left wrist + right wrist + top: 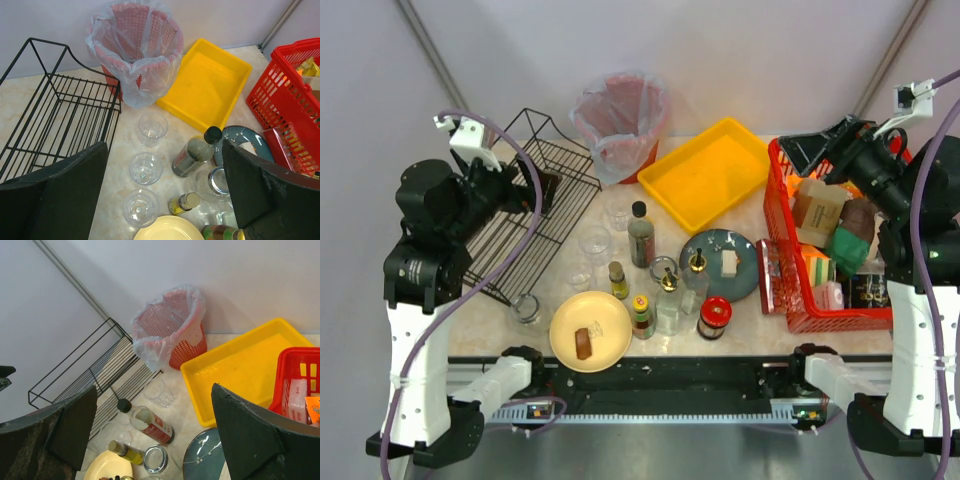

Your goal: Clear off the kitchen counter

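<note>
Left wrist view: left fingers (60,200) spread wide, three clear glasses (146,168) on the desk (118,172) just ahead. They're probably nearer to these than to the right fingers (250,430), also apart.

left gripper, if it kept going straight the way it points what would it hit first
Probably the waste bin, which sits nearest the line the open left gripper points along. Depth is unclear, so it might touch the back wall instead.
</note>
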`<state>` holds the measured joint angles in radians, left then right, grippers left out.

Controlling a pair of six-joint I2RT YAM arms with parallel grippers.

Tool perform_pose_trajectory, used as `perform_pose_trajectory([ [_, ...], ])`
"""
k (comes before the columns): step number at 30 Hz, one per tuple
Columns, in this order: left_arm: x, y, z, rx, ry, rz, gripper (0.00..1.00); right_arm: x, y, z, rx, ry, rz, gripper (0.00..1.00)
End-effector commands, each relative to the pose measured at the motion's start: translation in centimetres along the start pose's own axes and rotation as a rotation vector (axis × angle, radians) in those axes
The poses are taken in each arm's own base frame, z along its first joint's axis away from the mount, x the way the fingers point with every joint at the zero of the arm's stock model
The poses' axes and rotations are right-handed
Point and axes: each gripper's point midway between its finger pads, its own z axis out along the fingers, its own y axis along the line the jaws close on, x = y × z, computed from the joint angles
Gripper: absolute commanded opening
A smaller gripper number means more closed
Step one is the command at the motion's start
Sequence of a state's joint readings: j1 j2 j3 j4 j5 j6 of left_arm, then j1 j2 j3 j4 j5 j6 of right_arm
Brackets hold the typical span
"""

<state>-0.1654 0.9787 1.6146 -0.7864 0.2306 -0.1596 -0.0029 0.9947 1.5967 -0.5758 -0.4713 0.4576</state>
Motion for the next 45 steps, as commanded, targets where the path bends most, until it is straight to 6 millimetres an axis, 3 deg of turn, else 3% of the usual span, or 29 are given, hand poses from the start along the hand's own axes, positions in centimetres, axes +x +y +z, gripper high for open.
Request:
perform_pose_trajectory([
  [1, -1.0, -1.0, -0.9, 0.047, -0.045, 0.011, 0.99, -0.2, 0.3, -0.2, -0.017, -0.011, -0.001, 0.94],
  [6, -0.8, -3.0, -1.3, 0.164, -0.059, 0.036, 0.99, 0.5, 0.0, -0.2, -0.013, 0.007, 0.004, 0.94],
  [15, -0.3, -2.4, -1.4, 0.122, -0.078, -0.022, 0.99, 1.3, -0.3, -0.7, 0.003, 0.029, -0.014, 0.93],
  [18, 1.4, -4.7, -1.8, 0.275, -0.034, 0.015, 0.99, 1.8, -0.3, -0.8, -0.001, 0.038, -0.009, 0.94],
  [19, 2.1, -6.4, -2.2, 0.385, -0.016, 0.018, 0.99, 2.1, -0.5, -0.8, 0.000, 0.045, -0.005, 0.93],
  [23, 4.6, -9.7, -3.0, 0.619, 0.046, -0.064, 0.99, 3.3, -0.5, -0.6, -0.025, 0.082, 0.007, 0.93],
  [27, 6.9, -10.9, -2.7, 0.681, 0.085, -0.106, 0.99, 4.5, -0.6, -0.6, -0.036, 0.114, 0.034, 0.93],
  [31, 8.3, -14.3, -3.5, 0.793, 0.073, -0.058, 0.99, 5.6, -1.2, -0.6, -0.024, 0.135, 0.053, 0.93],
  [33, 10.0, -16.4, -3.9, 0.851, 0.094, -0.021, 0.99, 6.1, -1.5, -0.5, -0.016, 0.143, 0.064, 0.93],
  [41, 14.2, -20.2, -3.6, 0.937, 0.200, 0.011, 0.99, 6.7, -1.7, -0.4, -0.007, 0.156, 0.087, 0.93],
  [45, 16.8, -20.9, -2.1, 0.894, 0.183, 0.082, 0.99, 6.7, -1.8, -0.3, -0.004, 0.158, 0.093, 0.93],
])
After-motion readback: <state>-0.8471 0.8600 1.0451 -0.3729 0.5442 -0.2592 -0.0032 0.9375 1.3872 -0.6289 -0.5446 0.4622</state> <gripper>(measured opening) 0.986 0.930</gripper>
